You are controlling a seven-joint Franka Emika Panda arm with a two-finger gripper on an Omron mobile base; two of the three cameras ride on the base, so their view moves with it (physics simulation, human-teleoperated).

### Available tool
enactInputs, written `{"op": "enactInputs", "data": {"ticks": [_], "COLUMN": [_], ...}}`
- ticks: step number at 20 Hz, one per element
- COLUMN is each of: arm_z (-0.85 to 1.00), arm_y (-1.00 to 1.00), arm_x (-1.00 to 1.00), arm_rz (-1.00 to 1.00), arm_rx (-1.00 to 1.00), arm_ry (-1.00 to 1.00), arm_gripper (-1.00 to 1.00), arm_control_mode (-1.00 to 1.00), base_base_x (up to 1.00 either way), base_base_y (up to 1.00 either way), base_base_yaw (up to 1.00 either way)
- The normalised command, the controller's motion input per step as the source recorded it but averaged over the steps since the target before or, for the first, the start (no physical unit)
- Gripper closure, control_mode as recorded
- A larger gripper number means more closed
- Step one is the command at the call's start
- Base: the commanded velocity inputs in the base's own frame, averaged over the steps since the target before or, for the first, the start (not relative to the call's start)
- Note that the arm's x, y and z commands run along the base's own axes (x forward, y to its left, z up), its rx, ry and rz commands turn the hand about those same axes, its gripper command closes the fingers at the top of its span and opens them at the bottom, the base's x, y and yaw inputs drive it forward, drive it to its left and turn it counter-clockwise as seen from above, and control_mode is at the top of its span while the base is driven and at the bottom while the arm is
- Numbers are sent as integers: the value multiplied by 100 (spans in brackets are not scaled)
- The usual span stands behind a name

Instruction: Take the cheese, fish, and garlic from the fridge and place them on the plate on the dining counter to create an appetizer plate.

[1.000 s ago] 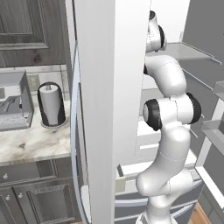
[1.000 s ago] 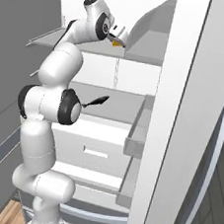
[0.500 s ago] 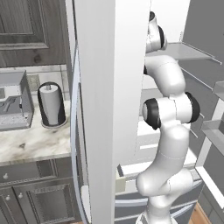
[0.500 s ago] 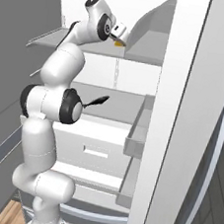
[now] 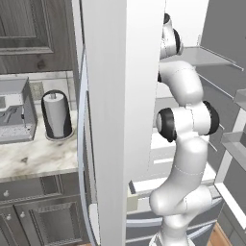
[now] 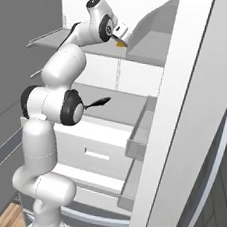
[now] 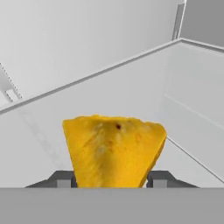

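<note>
A: Start big. What stands there?

B: The fridge [image 6: 195, 120], doors swung wide. In the left base view its white door edge runs down the middle, with a marble wall counter [image 5: 33, 161] to the left carrying a paper towel roll [image 5: 56, 115] and a grey appliance [image 5: 14, 117].

A: And inside?

B: Grey shelves, 1 upper shelf [image 6: 143, 51] and 1 below it, then 2 wide drawers at the bottom. A door bin [image 6: 139, 131] juts out at mid height in the right base view.

A: The arm?

B: The arm [image 6: 53, 108] rises from the base and bends up to the upper shelf, the hand reaching over it.

A: Anything on the lower shelf?

B: The fish [image 6: 98, 102], a slim dark shape, lies on it, close behind the arm's elbow joint.

A: The gripper?

B: The gripper [image 7: 112, 177] sits at the upper shelf. In the hand view its 2 fingertips [image 7: 63, 179] stand either side of the cheese [image 7: 114, 151], close against the wedge's flanks. Whether they actually press on it I cannot tell; the jaws are part-way in, not wide.

A: So the cheese is where?

B: On the upper shelf, between the fingers, a small orange spot at the hand in the right base view.
</note>
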Motion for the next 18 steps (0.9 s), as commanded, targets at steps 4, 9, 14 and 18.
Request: {"op": "enactInputs", "data": {"ticks": [4, 9, 14, 18], "arm_z": [0, 0, -5, -30], "arm_y": [0, 0, 0, 0], "arm_x": [-27, -88, -100, -100], "arm_rz": [0, 0, 0, 2], "arm_rx": [0, 0, 0, 0], "arm_ry": [0, 0, -1, -12], "arm_gripper": [100, 100, 100, 100], "arm_control_mode": [-100, -100, -100, -100], "base_base_x": [0, 0, 0, 0], "base_base_y": [0, 0, 0, 0], "base_base_yaw": [0, 0, 0, 0]}}
